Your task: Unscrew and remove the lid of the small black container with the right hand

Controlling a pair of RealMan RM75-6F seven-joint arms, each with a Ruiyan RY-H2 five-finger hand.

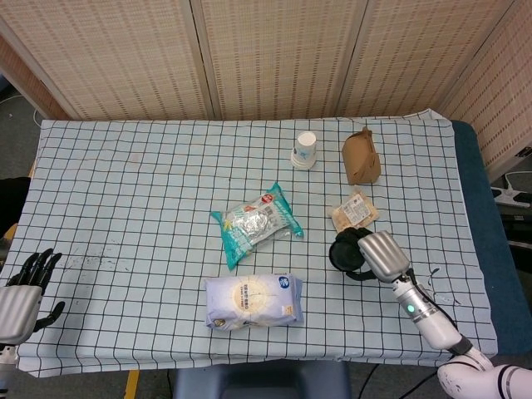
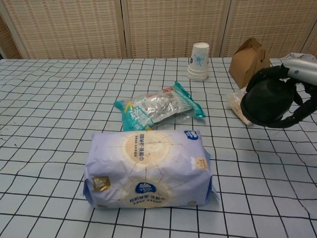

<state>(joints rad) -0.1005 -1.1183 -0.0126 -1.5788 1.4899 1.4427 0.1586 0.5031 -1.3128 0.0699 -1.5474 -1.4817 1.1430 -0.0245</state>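
The small black container (image 1: pixel 344 253) is round and dark, and my right hand (image 1: pixel 380 253) grips it from the right, just below the snack packet. In the chest view the container (image 2: pixel 267 101) hangs above the cloth, tilted with a flat round face toward the camera, and the right hand's (image 2: pixel 303 72) dark fingers (image 2: pixel 303 110) wrap round its edge. I cannot tell lid from body there. My left hand (image 1: pixel 23 287) rests at the table's near left corner, fingers apart, holding nothing.
On the checked cloth (image 1: pixel 125 191) lie a teal packet (image 1: pixel 256 223), a pale wipes pack (image 1: pixel 253 301), a snack packet (image 1: pixel 354 212), stacked paper cups (image 1: pixel 305 150) and a brown paper box (image 1: pixel 361 156). A woven screen stands behind the table.
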